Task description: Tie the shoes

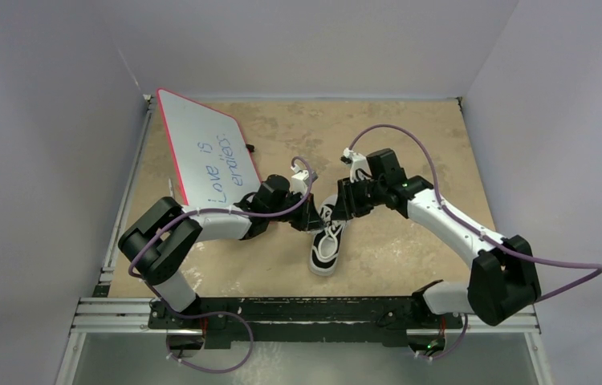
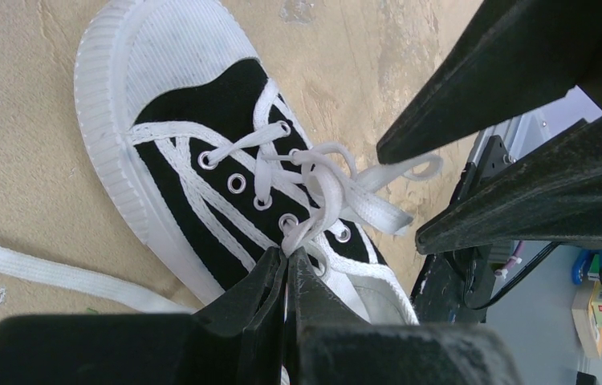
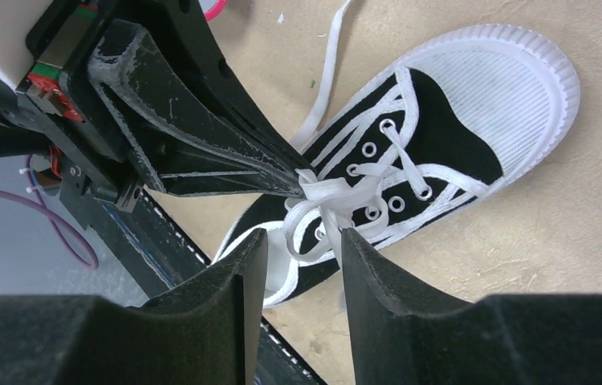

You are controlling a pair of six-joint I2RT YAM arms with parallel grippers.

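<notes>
The shoe (image 1: 327,245) is a black low-top sneaker with white stripes, toe cap and sole, lying near the table's front middle, heel toward the arm bases. My left gripper (image 2: 288,253) is shut on a strand of the white laces (image 2: 322,188) just above the top eyelets, where the laces are bunched in a loose knot. My right gripper (image 3: 303,238) hovers open over the same bunch of laces (image 3: 326,200), and a loop hangs between its fingers (image 3: 242,265) without being pinched. The left gripper (image 3: 302,173) meets the knot from the other side.
A free lace end (image 2: 41,273) trails across the tan tabletop (image 1: 394,136) beside the shoe. A red-edged whiteboard (image 1: 209,156) with writing leans at the back left. The black front rail (image 1: 306,309) runs just behind the shoe's heel.
</notes>
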